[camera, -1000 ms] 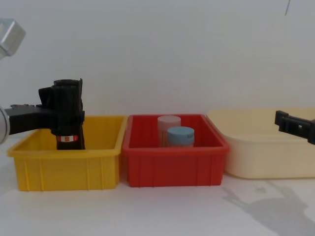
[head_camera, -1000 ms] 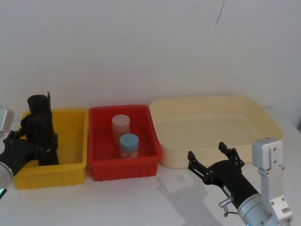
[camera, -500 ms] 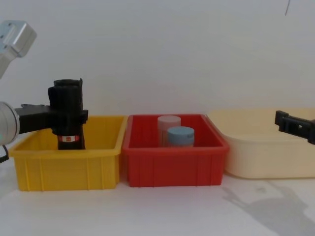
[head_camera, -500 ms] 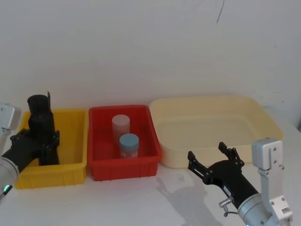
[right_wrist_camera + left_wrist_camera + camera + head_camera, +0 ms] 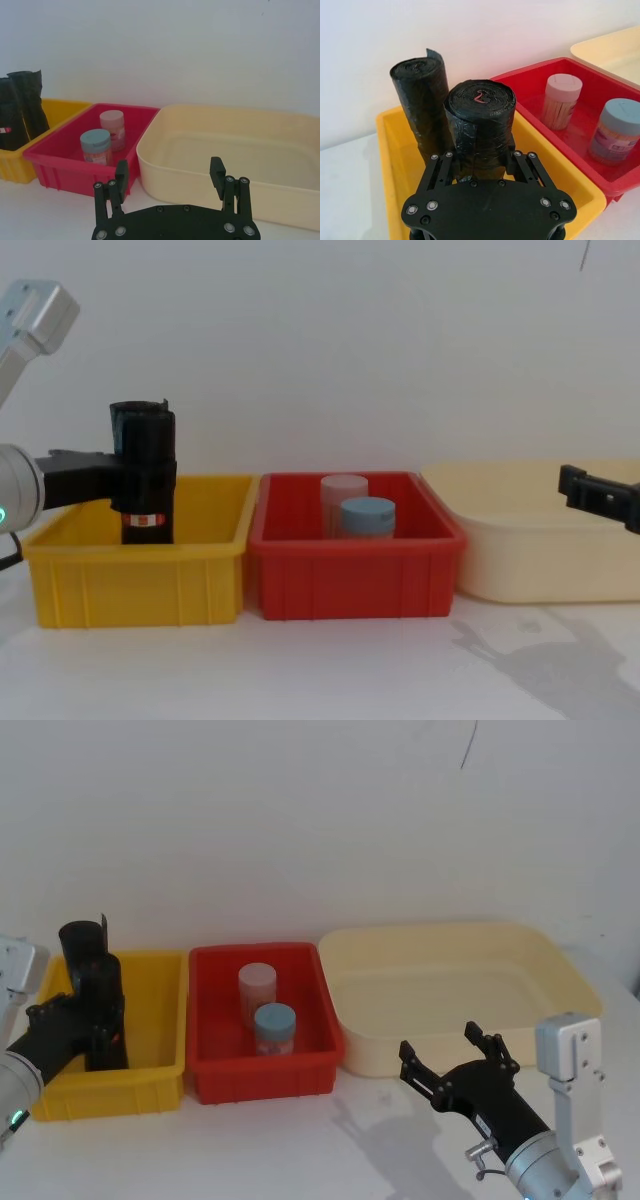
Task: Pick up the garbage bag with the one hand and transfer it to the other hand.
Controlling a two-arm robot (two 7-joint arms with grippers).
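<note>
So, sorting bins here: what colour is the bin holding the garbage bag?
Yellow bin, clearest in the chest view.

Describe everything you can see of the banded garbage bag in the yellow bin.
The garbage bag is a thick black roll of crinkled plastic film, wound end up with a red mark at its centre and a red-and-white band low on its side. It stands upright in the yellow bin, close beside a slimmer black roll, clamped by the left gripper.
</note>
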